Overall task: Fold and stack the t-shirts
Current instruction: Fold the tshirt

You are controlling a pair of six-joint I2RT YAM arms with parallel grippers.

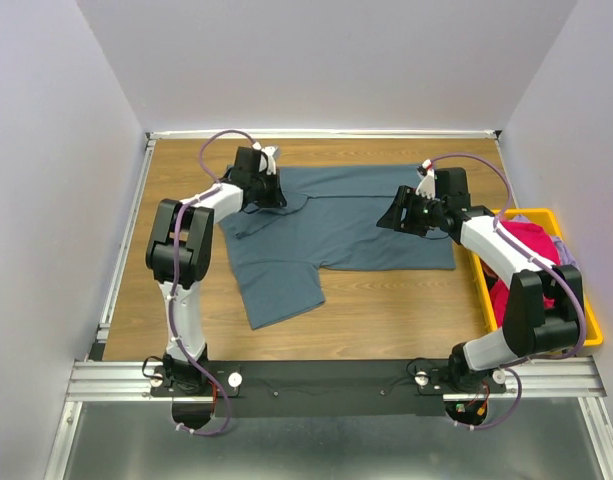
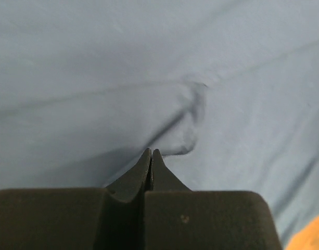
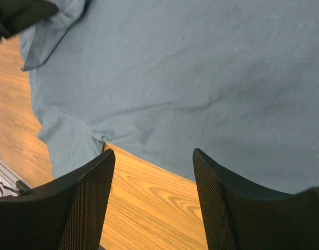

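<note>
A slate blue-grey t-shirt (image 1: pixel 336 225) lies spread on the wooden table, one sleeve pointing toward the near left. My left gripper (image 1: pixel 269 190) is down on its far left part. In the left wrist view its jaws (image 2: pixel 151 152) are shut, with a puckered ridge of the cloth (image 2: pixel 190 120) running into the tips. My right gripper (image 1: pixel 398 217) hovers open over the shirt's right part. In the right wrist view (image 3: pixel 153 152) bare wood shows between its fingers and the shirt (image 3: pixel 201 67) lies beyond. A magenta-pink t-shirt (image 1: pixel 531 240) sits in the bin.
A yellow plastic bin (image 1: pixel 589 335) stands at the right table edge, holding the pink shirt and some pale cloth (image 1: pixel 562 243). Walls enclose the table on three sides. Bare wood (image 1: pixel 386 310) lies in front of the shirt. The left arm shows in the right wrist view (image 3: pixel 18 13).
</note>
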